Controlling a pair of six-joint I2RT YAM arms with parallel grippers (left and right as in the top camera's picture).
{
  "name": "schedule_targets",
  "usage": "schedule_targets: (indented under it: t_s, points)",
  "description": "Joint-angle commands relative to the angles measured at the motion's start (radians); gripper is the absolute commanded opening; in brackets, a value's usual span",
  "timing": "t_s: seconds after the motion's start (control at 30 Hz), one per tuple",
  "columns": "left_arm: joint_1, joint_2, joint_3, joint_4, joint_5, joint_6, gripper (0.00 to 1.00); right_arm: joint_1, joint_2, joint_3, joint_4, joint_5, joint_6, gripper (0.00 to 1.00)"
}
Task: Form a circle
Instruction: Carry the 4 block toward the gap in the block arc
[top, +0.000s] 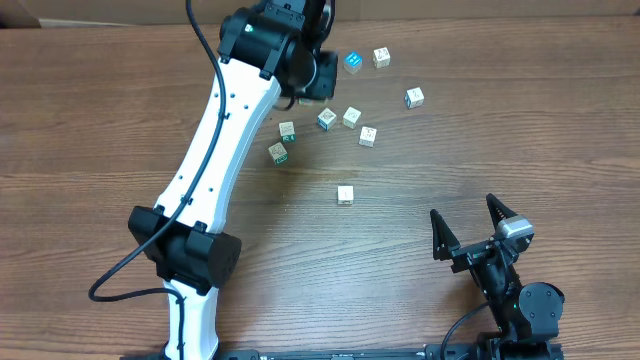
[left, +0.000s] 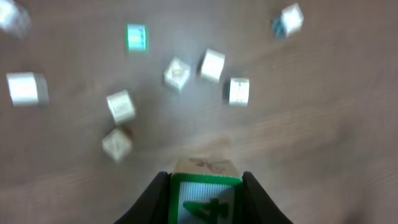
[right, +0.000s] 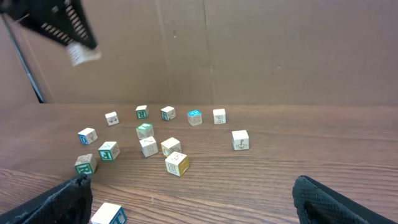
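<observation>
Small printed cubes lie loosely scattered and apart from each other on the far half of the table, among them a teal one (top: 352, 61), a pale one (top: 351, 117) and a lone one (top: 345, 195) nearer me; I see no circle. My left gripper (left: 205, 200) hangs above this scatter, shut on a green-framed cube (left: 205, 194) with a printed mark. In the overhead view the left wrist (top: 290, 50) hides those jaws. My right gripper (top: 468, 228) is raised at the near right, open and holding nothing, its fingers (right: 336, 202) wide apart.
Brown cardboard (right: 249, 50) walls the far edge of the wooden table (top: 520, 150). The white left arm (top: 215, 150) stretches diagonally across the left half. The lone cube (right: 177, 163) is the closest to the right gripper.
</observation>
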Motion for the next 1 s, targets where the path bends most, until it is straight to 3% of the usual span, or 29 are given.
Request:
schedule_targets:
  t_s: [0.0,0.47,0.97]
  points:
    - [-0.012,0.008,-0.014,-0.070,0.062,-0.014,0.04,-0.003,-0.009,-0.010,0.006,0.008,-0.005,1.00]
    - [-0.026,0.009,-0.064,-0.240,0.062,-0.034,0.04,-0.003,-0.009,-0.010,0.006,0.008,-0.005,1.00]
    - [-0.092,0.009,-0.374,-0.106,0.061,-0.105,0.04,-0.003,-0.009,-0.010,0.006,0.008,-0.005,1.00]
